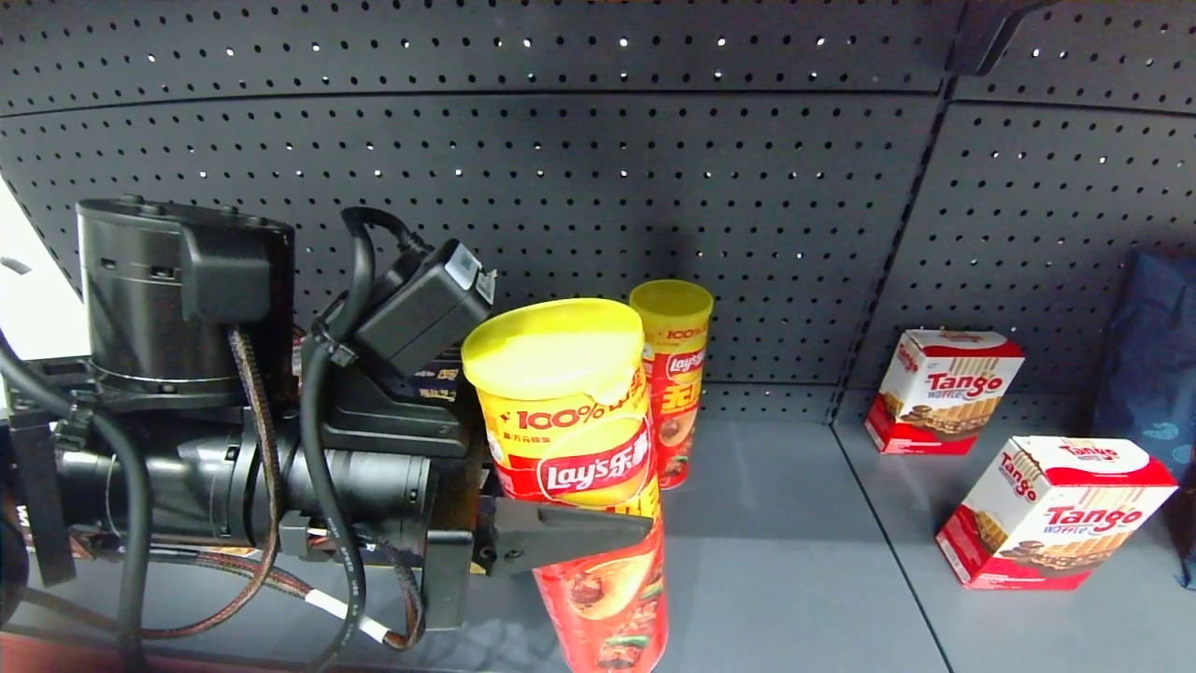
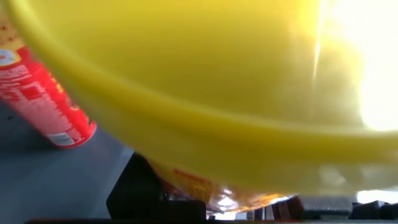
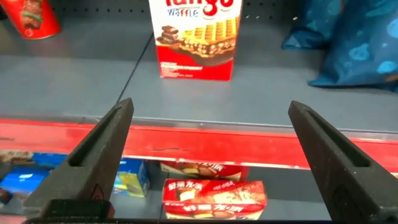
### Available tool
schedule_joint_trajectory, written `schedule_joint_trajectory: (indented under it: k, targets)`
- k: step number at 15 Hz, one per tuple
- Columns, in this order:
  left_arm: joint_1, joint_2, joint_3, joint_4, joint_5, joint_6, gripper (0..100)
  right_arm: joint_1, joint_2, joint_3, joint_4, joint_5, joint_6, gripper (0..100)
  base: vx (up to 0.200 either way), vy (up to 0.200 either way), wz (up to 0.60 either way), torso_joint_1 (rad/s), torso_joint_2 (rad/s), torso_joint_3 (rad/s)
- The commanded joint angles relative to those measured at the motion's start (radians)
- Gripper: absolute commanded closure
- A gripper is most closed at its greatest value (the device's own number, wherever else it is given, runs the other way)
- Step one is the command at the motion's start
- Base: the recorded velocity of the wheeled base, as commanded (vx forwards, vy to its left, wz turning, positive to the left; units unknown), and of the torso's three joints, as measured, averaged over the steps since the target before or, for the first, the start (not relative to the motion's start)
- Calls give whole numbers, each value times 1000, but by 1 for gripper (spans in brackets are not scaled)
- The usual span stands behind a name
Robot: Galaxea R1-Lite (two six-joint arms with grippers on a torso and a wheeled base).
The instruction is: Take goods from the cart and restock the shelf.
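Head view: left gripper clasps can near shelf front.

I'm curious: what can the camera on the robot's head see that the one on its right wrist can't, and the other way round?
Head view only: the left gripper shut on a yellow-lidded chip can, and the pegboard wall. Right wrist view only: the right gripper, open, the shelf's red front edge, and snack packs on the shelf below. Both: the grey shelf, a wafer box and blue bags.
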Motion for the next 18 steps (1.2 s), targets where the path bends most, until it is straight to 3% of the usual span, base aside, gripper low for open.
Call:
schedule_joint_trajectory:
  k: [1,2,3,4,5,8,11,13,15,18]
  targets:
    - [-11,1,-2,-2,7,0,100,17,83,-107,-8,4,76,0,0,0,0,0,0,0]
    - [-19,2,-5,-2,7,-2,100,52,254,-290,3,1,149,0,0,0,0,0,0,0]
    - [-33,15,6,-6,8,1,100,92,349,-332,-6,6,103,0,0,0,0,0,0,0]
    - [-36,25,9,-31,8,1,100,158,382,-369,-3,52,-82,0,0,0,0,0,0,0]
    - [-39,25,6,-37,8,0,100,199,442,-400,-12,72,-125,0,0,0,0,0,0,0]
    - [-37,18,33,-28,13,0,100,276,603,-530,-26,138,-128,0,0,0,0,0,0,0]
    - [-40,19,39,-36,13,1,100,379,897,-744,-32,215,-135,0,0,0,0,0,0,0]
    - [-40,18,46,-36,13,1,100,402,1032,-806,-66,230,-166,0,0,0,0,0,0,0]
    - [-39,9,44,-34,13,1,100,429,1147,-816,-180,299,-192,0,0,0,0,0,0,0]
    - [-37,7,44,-37,13,1,100,480,1264,-823,-241,317,-213,0,0,0,0,0,0,0]
